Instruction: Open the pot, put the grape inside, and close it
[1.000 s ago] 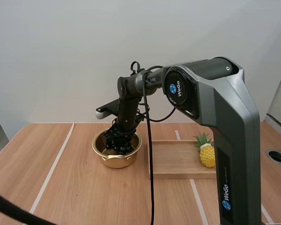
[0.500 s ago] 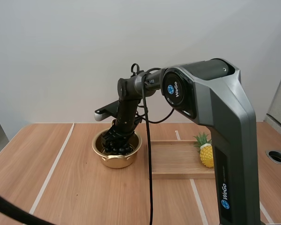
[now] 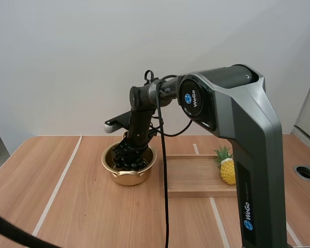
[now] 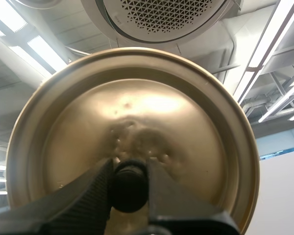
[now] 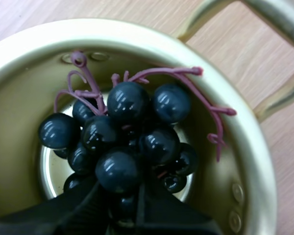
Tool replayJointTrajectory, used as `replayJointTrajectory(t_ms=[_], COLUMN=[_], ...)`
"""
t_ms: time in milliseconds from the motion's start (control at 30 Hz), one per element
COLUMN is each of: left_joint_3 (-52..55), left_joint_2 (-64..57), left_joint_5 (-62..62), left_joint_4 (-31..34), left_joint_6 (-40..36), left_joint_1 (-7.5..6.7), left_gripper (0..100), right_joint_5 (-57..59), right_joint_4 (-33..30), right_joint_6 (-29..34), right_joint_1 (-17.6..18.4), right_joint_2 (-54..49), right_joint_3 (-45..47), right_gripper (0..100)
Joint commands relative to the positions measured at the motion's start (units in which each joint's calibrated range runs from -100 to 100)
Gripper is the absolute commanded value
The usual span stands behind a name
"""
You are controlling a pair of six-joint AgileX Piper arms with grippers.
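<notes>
Where the high view looks over the wooden surface point(image 3: 82, 206), the right arm point(image 3: 232, 119) reaches forward and down, and the right jaws sit inside the rim of the golden pot point(image 3: 125, 177). How wide they stand cannot be told from here. The bunch of grapes point(image 3: 128, 163) shows as a dark cluster inside the pot, directly under the jaws. A wooden tray point(image 3: 194, 178) lies just beside the pot on its right, and a toy pineapple point(image 3: 228, 169) stands at the tray's right end. Pale stripes run along the surface, and a plain white wall point(image 3: 67, 62) rises behind it.

Left wrist view: the left jaws are narrowed onto the black knob point(image 4: 129, 188) of the golden lid point(image 4: 137, 112). Both ribbed fingers point(image 4: 88, 198) press against the knob's sides, and the round lid is carried clear of the pot.

Right wrist view: the right jaws are drawn close, their tips pinching the nearest berries of the bunch of grapes point(image 5: 122, 142). The dark, glossy berries and their purple stem point(image 5: 161, 73) lie within the pot's wall point(image 5: 245, 147), with the bright bottom visible beneath them. Whether the bunch rests on that bottom cannot be told. One handle point(image 5: 272, 14) projects from the rim over the wooden surface point(image 5: 235, 44).
</notes>
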Motion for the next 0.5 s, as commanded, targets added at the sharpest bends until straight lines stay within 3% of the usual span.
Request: replayJointTrajectory(t_ms=[0,67,167,467], left_joint_3=[0.04,0.04,0.04,0.04], left_joint_2=[0.34,0.34,0.34,0.34], left_joint_5=[-0.63,-0.63,-0.63,-0.63], left_joint_4=[0.60,0.60,0.60,0.60], left_joint_6=[-0.05,0.14,0.14,0.14], left_joint_1=[0.06,0.06,0.06,0.06], left_gripper=[0,0,0,0], right_joint_5=[10.97,10.97,10.67,7.03], right_joint_4=[-0.24,-0.24,-0.24,-0.24], right_joint_6=[0.71,0.34,0.34,0.34], right_joint_1=[0.04,0.12,0.43,0.46], right_joint_2=[0.86,-0.05,-1.99,-8.28], right_joint_3=[1.67,1.67,1.24,1.24], right_gripper=[58,81,100,100])
